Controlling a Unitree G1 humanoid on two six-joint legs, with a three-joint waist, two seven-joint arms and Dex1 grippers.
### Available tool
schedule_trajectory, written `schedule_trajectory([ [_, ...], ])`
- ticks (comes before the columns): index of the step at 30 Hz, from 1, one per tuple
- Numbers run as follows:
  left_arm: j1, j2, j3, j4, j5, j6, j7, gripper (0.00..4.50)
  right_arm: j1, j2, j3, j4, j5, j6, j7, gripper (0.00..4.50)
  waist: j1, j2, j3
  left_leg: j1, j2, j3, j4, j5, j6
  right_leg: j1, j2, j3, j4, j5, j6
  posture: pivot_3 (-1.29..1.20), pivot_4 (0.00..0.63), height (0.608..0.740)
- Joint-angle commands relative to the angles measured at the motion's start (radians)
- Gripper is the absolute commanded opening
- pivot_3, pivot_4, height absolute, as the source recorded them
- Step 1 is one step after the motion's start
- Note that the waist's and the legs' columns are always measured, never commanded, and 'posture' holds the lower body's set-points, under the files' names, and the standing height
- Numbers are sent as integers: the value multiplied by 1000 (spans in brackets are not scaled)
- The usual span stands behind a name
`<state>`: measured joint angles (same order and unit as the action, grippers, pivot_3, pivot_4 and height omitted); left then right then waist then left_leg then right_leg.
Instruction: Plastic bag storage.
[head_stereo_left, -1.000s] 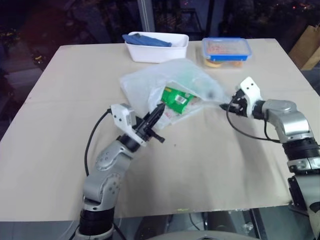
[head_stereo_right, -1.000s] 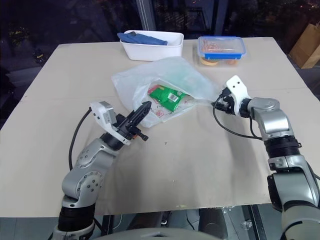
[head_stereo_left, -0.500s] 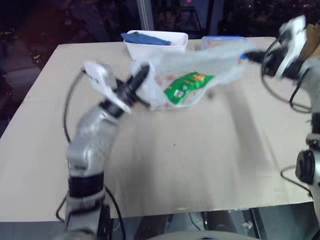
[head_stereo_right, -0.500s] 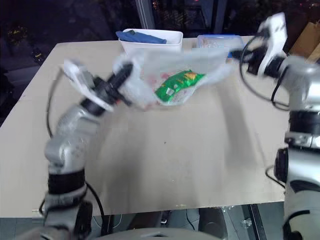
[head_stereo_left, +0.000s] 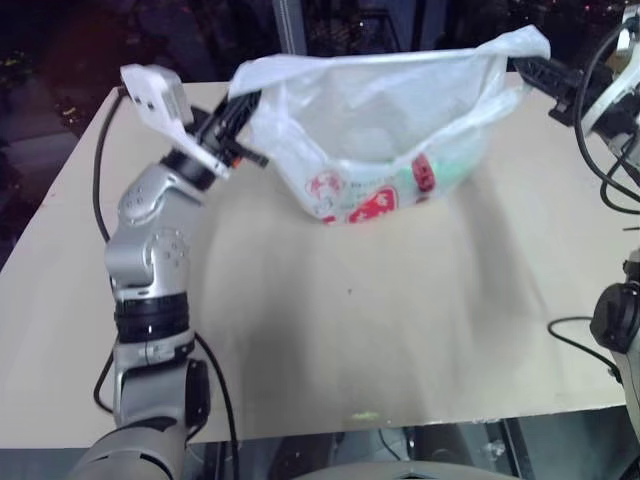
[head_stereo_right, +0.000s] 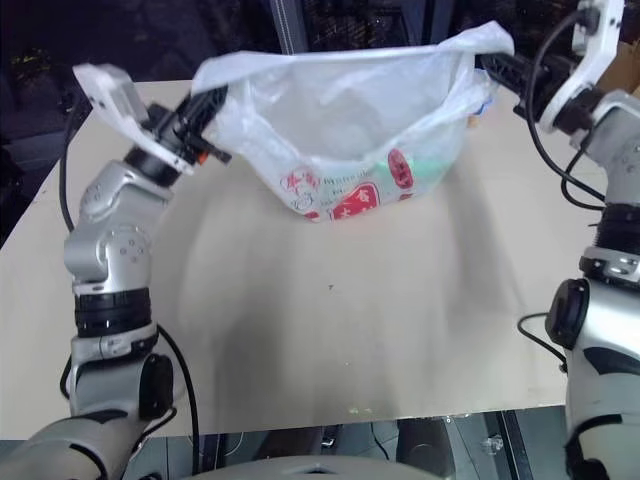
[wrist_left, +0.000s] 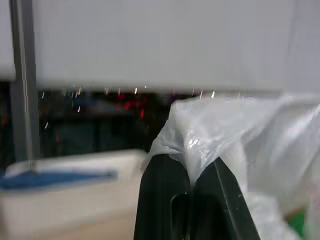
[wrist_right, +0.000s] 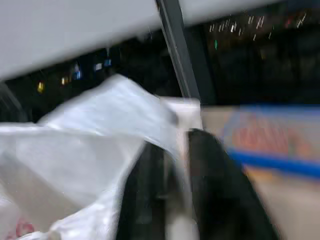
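The plastic bag (head_stereo_left: 375, 130) hangs stretched in the air above the far half of the table (head_stereo_left: 400, 330), its mouth pulled wide and its belly sagging toward the tabletop; whether the lowest part touches the surface cannot be told. It is one bag of thin, translucent white film with red print low on its near face, and something green shows dimly through the film at the lower right. The film looks very light, soft and shapeless, so it will likely take whatever form the pull gives it, crinkle and slide easily, and may tear if tugged hard at a single point. The sensible places to hold it are the bunched corners of the rim, where the film gathers into a thicker fold, and that is where both arms have it. The left gripper (head_stereo_left: 238, 105) is clamped on the left corner of the rim, the film puckered between its two black fingers (wrist_left: 162, 195) in the left wrist view. The right gripper (head_stereo_left: 535, 72) holds the right corner, where a tuft of film stands up past its tip, the film pinched between its fingers (wrist_right: 215, 175) in the right wrist view. In the left wrist view a white tub (wrist_left: 65, 195) with something blue in it sits behind the bag.
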<state>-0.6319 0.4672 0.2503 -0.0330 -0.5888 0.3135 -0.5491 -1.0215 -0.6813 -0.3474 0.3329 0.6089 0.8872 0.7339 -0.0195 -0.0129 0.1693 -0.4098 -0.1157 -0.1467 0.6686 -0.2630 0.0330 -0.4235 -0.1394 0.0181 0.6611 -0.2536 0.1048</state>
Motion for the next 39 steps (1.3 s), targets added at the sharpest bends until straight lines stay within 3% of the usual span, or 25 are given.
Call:
schedule_trajectory([
  [1,94,25,35,-66,10,-25,-20,1389,143,-117,3,-190,136,113,218,2314,0,0,0,-5,0,0,2,0,0,-4,0,-1,1,0,0,0,150,740],
  [6,170,45,161,-153,-145,77,11,3443,305,-231,-118,-260,288,207,344,4413,1,0,0,-6,0,0,2,0,0,-5,0,0,1,0,0,0,150,740],
  [8,188,55,194,-192,-245,148,4,4428,297,-234,-186,-226,351,229,333,4500,0,0,0,-5,0,1,3,0,0,-6,0,1,2,0,0,0,150,740],
  [13,233,75,239,-236,-399,268,22,4428,228,-202,-363,-128,557,299,260,4500,6,0,0,-4,1,1,4,0,0,-4,0,1,3,2,2,0,150,740],
  [17,294,85,240,-204,-365,262,13,4428,162,-169,-510,12,673,258,135,4500,7,0,0,-4,1,2,5,0,0,-3,1,2,2,3,2,0,150,740],
  [20,345,98,236,-168,-325,247,-3,4428,146,-146,-550,84,649,174,7,4500,7,0,-1,-4,1,2,5,0,0,-3,1,2,2,3,2,0,150,740],
  [22,393,110,228,-152,-288,233,-27,4428,215,-150,-485,75,546,108,0,4500,5,1,-1,-4,1,3,5,0,0,-3,1,2,2,3,2,0,150,740],
  [27,569,157,237,-182,-237,226,-116,4428,565,-168,-147,-10,126,-254,161,4500,2,1,-3,-4,1,4,3,0,0,-5,1,4,2,3,2,0,150,740],
  [33,894,248,306,-311,-297,304,-314,4428,755,-149,-63,-43,-3,-473,284,4500,-6,10,-3,-3,1,8,3,0,0,-7,1,9,4,3,2,0,150,740],
  [36,1052,251,317,-340,-252,268,-377,4428,800,-132,-59,-40,-24,-516,313,4500,-9,11,-3,7,3,9,0,0,0,1,2,10,2,3,2,0,150,740],
  [39,1065,221,313,-287,-138,165,-325,4428,836,-111,-70,-60,-6,-525,338,4500,2,11,-3,19,5,10,-4,-4,6,14,2,9,-1,3,2,0,150,740],
])
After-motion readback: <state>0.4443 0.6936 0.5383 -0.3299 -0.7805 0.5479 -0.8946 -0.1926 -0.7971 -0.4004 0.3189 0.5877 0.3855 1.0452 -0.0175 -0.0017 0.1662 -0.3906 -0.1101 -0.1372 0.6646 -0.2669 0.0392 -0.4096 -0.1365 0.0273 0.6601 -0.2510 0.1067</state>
